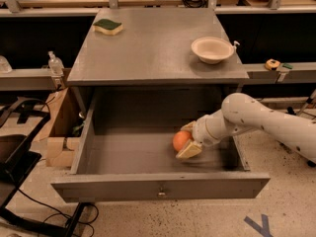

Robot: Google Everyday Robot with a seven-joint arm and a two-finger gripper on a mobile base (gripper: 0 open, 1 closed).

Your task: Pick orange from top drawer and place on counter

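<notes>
The orange (180, 140) lies on the floor of the pulled-out top drawer (160, 185), right of its middle. My gripper (186, 139) reaches into the drawer from the right on the white arm and sits around the orange. One tan finger (189, 150) is in front of the fruit and the other is behind it. The jaws stand open, close to the orange on both sides. The grey counter (153, 53) is the cabinet top above the drawer.
A white bowl (212, 49) stands on the counter's right side and a green-and-yellow sponge (108, 26) at its back left. A cardboard box (61, 132) and cables sit on the floor to the left. A wooden workbench runs behind.
</notes>
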